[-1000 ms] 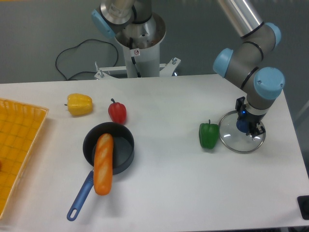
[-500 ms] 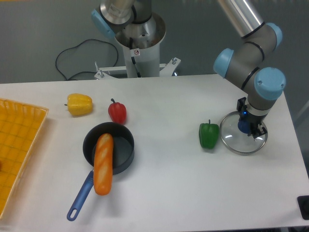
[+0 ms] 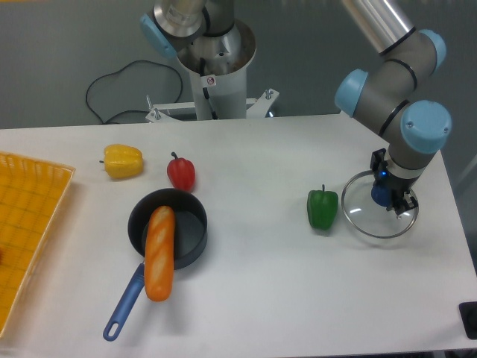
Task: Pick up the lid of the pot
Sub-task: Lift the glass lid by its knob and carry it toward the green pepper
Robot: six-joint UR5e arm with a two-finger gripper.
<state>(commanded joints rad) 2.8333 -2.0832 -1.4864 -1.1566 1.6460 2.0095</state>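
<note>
my claw [image 3: 392, 183]: one, at the right, fingers closed on the blue knob of the pot lid.
pot lid [image 3: 367, 225]: one, clear, round, at the right, in my grip; whether raised off the table [image 3: 253, 283], i cannot tell.
green pepper [image 3: 323, 209]: one, just left of the lid.
black pan [image 3: 195, 230]: one, at the left, blue handle toward the near side, long orange loaf [image 3: 159, 257] lying partly inside.
red pepper [image 3: 181, 173]: one, beyond the pan.
yellow pepper [image 3: 122, 161]: one, far left.
</note>
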